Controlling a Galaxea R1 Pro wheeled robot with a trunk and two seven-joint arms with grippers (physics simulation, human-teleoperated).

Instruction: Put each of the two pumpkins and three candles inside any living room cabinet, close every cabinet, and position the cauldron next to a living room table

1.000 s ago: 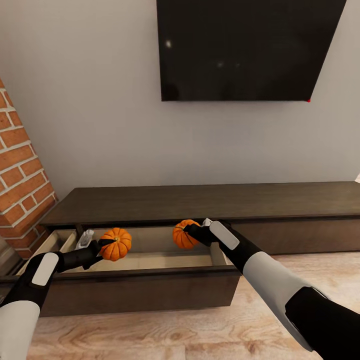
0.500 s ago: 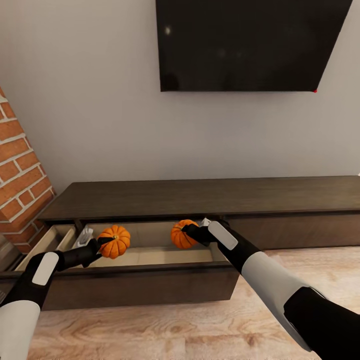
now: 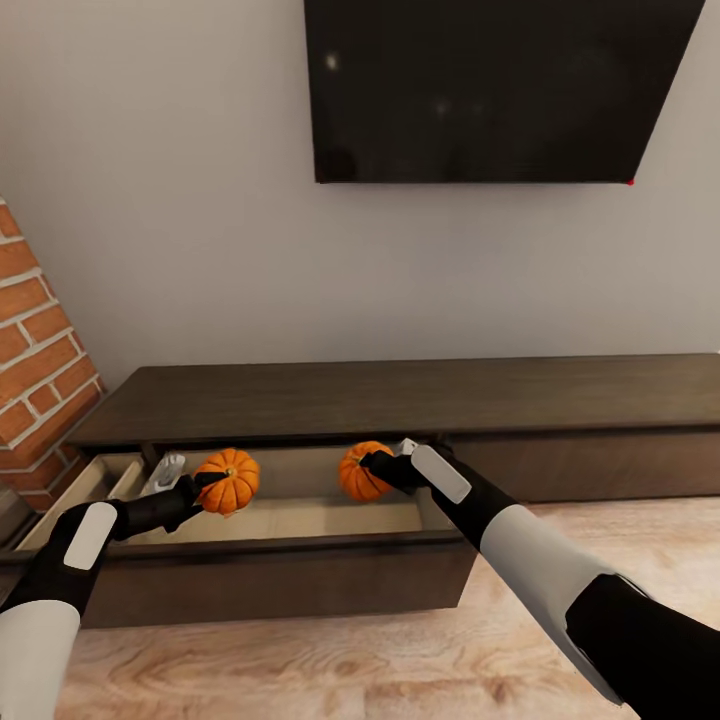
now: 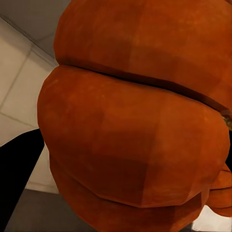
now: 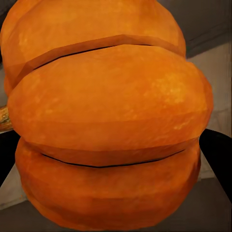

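A pale grey wall with a wall-mounted black TV [image 3: 495,85] rises ahead of me, a red-brick fireplace edge [image 3: 35,340] to my left and light wood plank floor [image 3: 330,670] below. Along the wall runs the long low dark-brown wooden cabinet [image 3: 400,395], its left drawer [image 3: 290,515] pulled out and showing a pale wood inside.

My left gripper [image 3: 203,489] is pinching one orange ribbed round pumpkin [image 3: 228,479] just above that open drawer. My right gripper [image 3: 375,467] is clamped on the other orange ribbed pumpkin [image 3: 358,470], over the drawer's right end. In each wrist view the pumpkin bulges between dark fingers [image 4: 17,179], so both holds look firm.

I judge these pumpkins to be stiff, fairly light and smooth-skinned; the rounded ribs could roll or slip in a narrow pinch, so gripping across the widest belly, pads seated in the grooves, seems safest. Once set down they may roll.

A small pale grey object [image 3: 168,470] lies in the drawer's left part, close to my left gripper; I cannot tell what it is. The cabinet top overhangs the rear of the drawer, and the front panel [image 3: 280,585] stands between me and the floor of the compartment, so both loads must go down from above.
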